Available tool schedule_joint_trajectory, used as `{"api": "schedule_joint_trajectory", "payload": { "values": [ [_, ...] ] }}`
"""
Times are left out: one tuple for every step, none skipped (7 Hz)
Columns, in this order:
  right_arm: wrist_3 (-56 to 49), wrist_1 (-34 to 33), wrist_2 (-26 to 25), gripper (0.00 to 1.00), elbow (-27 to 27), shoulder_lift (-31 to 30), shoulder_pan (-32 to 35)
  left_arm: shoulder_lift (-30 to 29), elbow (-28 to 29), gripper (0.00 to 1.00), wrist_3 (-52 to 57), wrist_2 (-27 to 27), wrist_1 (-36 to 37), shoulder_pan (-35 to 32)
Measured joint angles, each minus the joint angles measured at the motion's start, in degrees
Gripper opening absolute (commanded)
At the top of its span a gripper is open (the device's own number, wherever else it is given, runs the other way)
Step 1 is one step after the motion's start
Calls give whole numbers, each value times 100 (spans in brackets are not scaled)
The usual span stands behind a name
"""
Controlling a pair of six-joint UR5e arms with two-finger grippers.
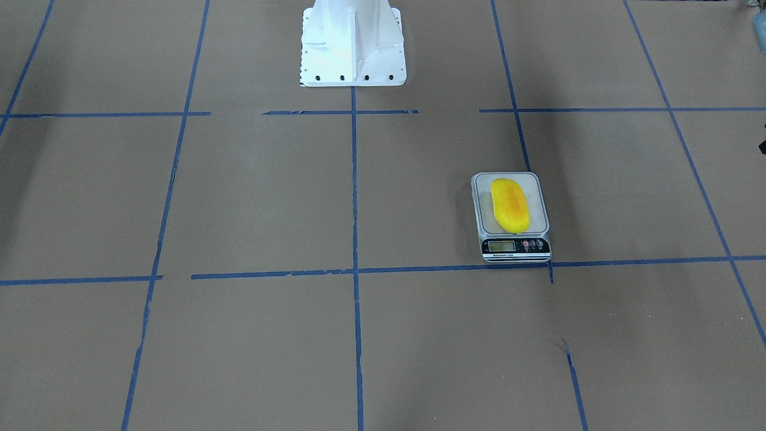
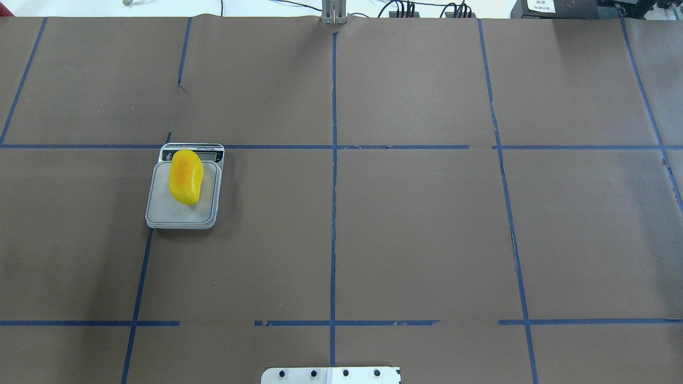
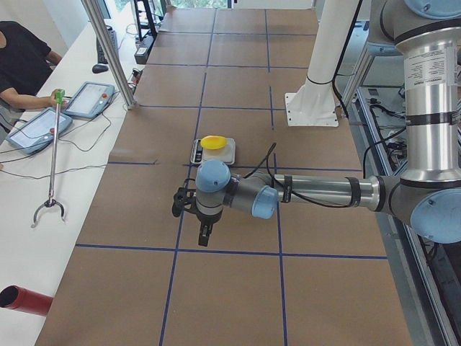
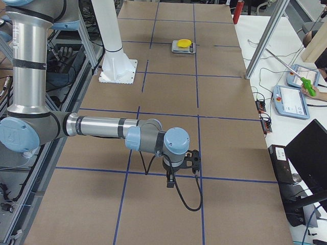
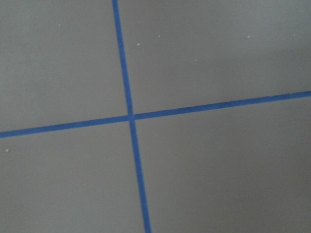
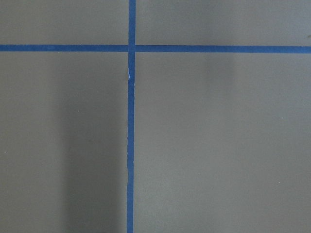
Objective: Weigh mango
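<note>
Table (image 2: 427, 240) taped into blue grid. Left arm (image 3: 317, 191) held low, forearm stretched level over table, wrist bent down above tape crossing; right arm (image 4: 102, 126) posed same at opposite end. Left fingers (image 3: 180, 204), right fingers (image 4: 194, 159): spread can't be told. Scale (image 1: 513, 245) parked on robot's left half. Mango (image 1: 509, 205) laid flat on scale platform, nearer display end, apart from both arms.

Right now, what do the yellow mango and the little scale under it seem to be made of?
The mango: smooth, glossy yellow-orange skin with an even sheen; real fruit or a plastic model, I cannot tell. The scale: pale, dull-shining platform, perhaps brushed metal or plastic, with a dark glossy plastic-looking control strip.
</note>
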Motion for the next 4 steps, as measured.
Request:
{"api": "schedule_joint_trajectory", "payload": {
  "values": [
    [0, 0, 0, 100, 0, 0, 0, -8, 57, 100, 67, 0, 318, -176],
    [0, 0, 0, 100, 1, 0, 0, -72, 57, 100, 99, 1, 706, -352],
    [0, 0, 0, 100, 2, 0, 0, -163, 55, 100, 117, 1, 1019, -439],
    [0, 0, 0, 100, 2, 0, 0, -237, 22, 100, 123, 3, 1220, -509]
  ]
}}
